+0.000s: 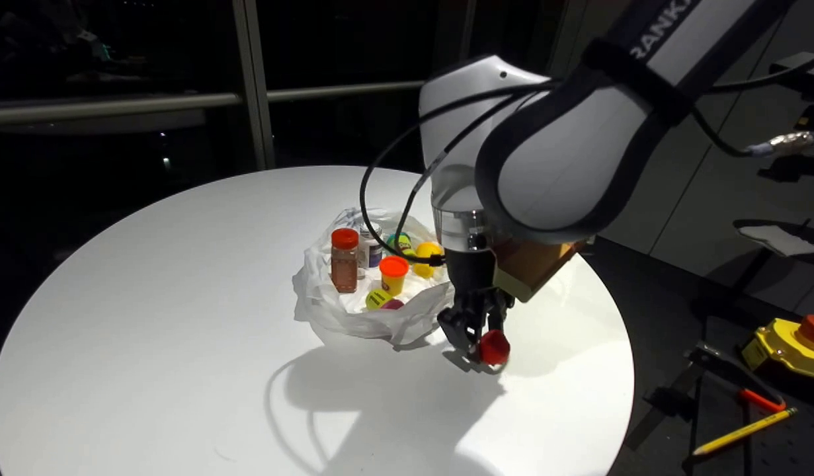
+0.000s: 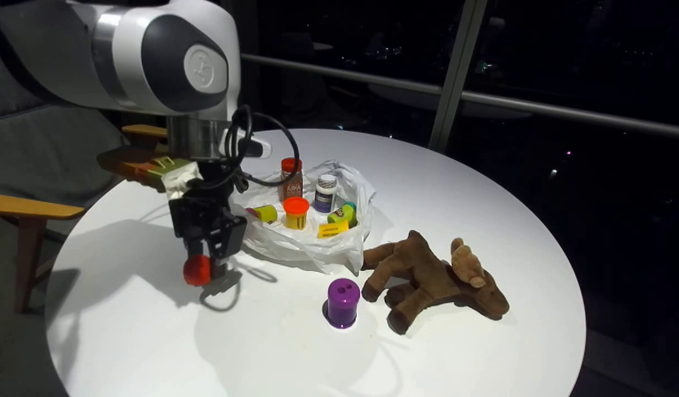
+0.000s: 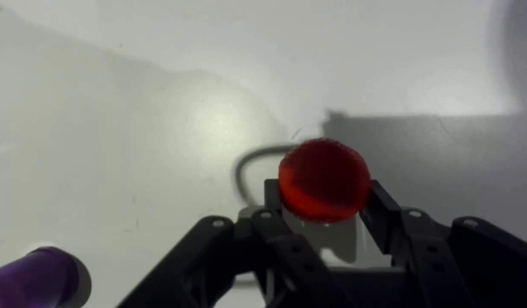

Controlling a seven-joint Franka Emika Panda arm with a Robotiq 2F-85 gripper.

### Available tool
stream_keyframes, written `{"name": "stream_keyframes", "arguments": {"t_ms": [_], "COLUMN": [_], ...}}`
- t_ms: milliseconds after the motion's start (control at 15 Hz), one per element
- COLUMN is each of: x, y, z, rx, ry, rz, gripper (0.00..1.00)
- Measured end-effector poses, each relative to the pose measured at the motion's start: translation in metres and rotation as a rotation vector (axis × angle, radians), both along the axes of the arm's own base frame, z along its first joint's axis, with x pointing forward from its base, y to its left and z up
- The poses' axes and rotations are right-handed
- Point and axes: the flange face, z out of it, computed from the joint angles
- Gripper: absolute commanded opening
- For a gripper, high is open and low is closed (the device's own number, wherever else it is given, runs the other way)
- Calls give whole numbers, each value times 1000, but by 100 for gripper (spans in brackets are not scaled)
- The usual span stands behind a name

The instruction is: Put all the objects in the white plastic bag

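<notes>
With the end effector (image 3: 324,192), grips a red ball (image 3: 324,177) between both fingers (image 3: 381,214), drawn in to the ball's width. Is down at or just above the round white desk (image 1: 149,317); cannot tell which. Has that ball outside the white plastic bag (image 2: 303,253), near its rim. Within that bag, spread wide in both exterior views, has a red-lidded jar (image 1: 344,268), a white-capped pill bottle (image 2: 324,201) and an orange-lidded Play-Doh tub (image 2: 295,218), all upright. Has there too, tipped on their sides, a green Play-Doh tub (image 2: 340,215), a yellow tub (image 2: 332,229) and a yellow-green tub (image 2: 267,214). Out on the desk, in an exterior view, has a purple pencil sharpener (image 2: 343,303) standing upright, caught also at the lower left in the wrist view. Has near it a brown plush moose (image 2: 430,281), lying on its side with one leg at the bag's edge; touching or apart, cannot tell. Past the desk, takes in a wooden-armed chair (image 2: 33,205), a yellow pencil (image 1: 745,432) and a yellow emergency stop (image 1: 787,347).
</notes>
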Motion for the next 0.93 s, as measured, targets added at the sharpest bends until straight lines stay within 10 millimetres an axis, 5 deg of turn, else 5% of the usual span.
{"name": "stream_keyframes", "arguments": {"t_ms": [333,467,667,933], "x": [51,73,100,135], "y": [14,20,25,15], "z": [101,126,129,101], "rx": [42,44,11,-48], "ry": [-218,-285,-338,-363], "rz": [-18,-42,-79,-157], "gripper": [25,25,25,25]}}
